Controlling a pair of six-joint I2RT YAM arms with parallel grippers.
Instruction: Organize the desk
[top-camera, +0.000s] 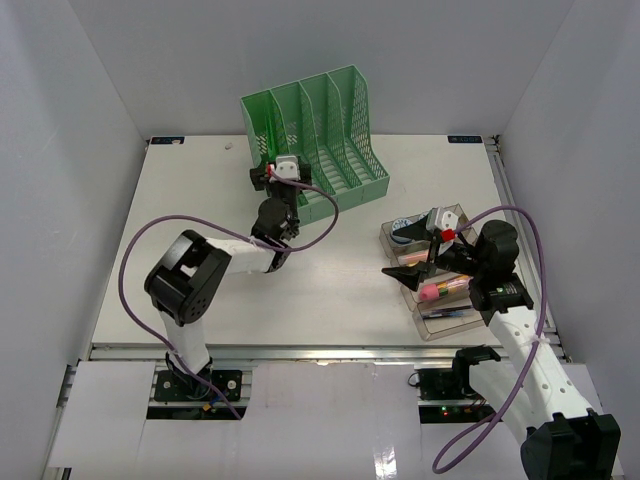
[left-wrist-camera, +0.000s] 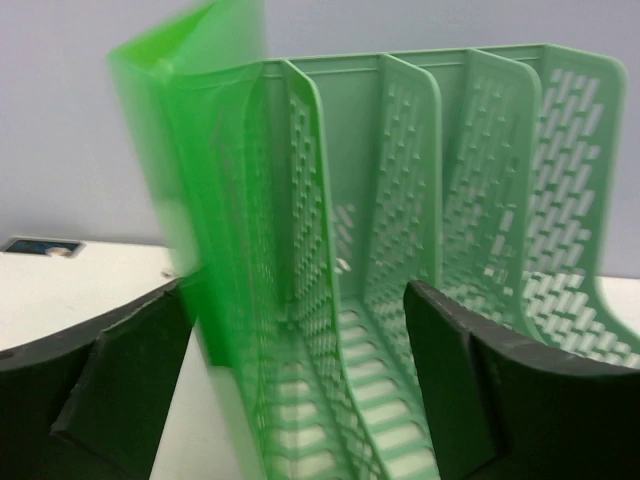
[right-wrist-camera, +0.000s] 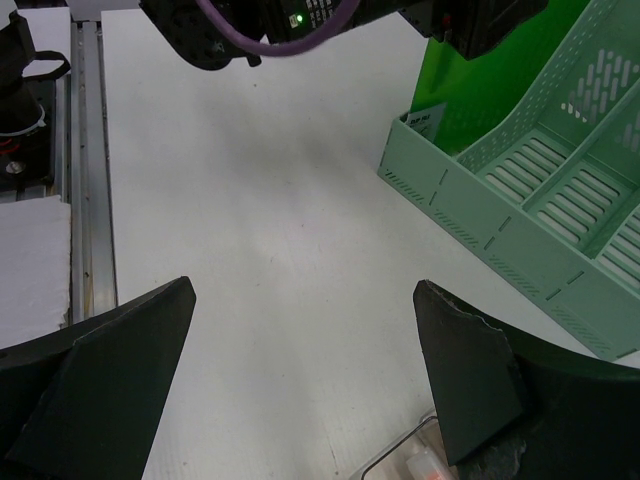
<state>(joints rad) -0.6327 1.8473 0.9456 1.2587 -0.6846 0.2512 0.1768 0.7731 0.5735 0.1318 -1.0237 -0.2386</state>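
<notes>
The white desk (top-camera: 190, 200) carries a pale green slotted file rack (top-camera: 315, 135) at the back. My left gripper (top-camera: 268, 172) is at the rack's front left corner. In the left wrist view (left-wrist-camera: 300, 400) it is open, and a bright green folder (left-wrist-camera: 190, 180) stands blurred between its jaws, against the left finger (left-wrist-camera: 100, 400) and the rack (left-wrist-camera: 450, 200). My right gripper (top-camera: 398, 270) is open and empty above the desk, at the left edge of the clear tray (top-camera: 440, 325). In the right wrist view (right-wrist-camera: 300, 390) it faces bare desk (right-wrist-camera: 250, 220).
The clear stepped tray holds pens and a pink item (top-camera: 440, 290). The rack (right-wrist-camera: 520, 200) and the green folder (right-wrist-camera: 470, 90) show at the upper right of the right wrist view. The metal front rail (top-camera: 300, 350) runs along the near edge. White walls close in the desk.
</notes>
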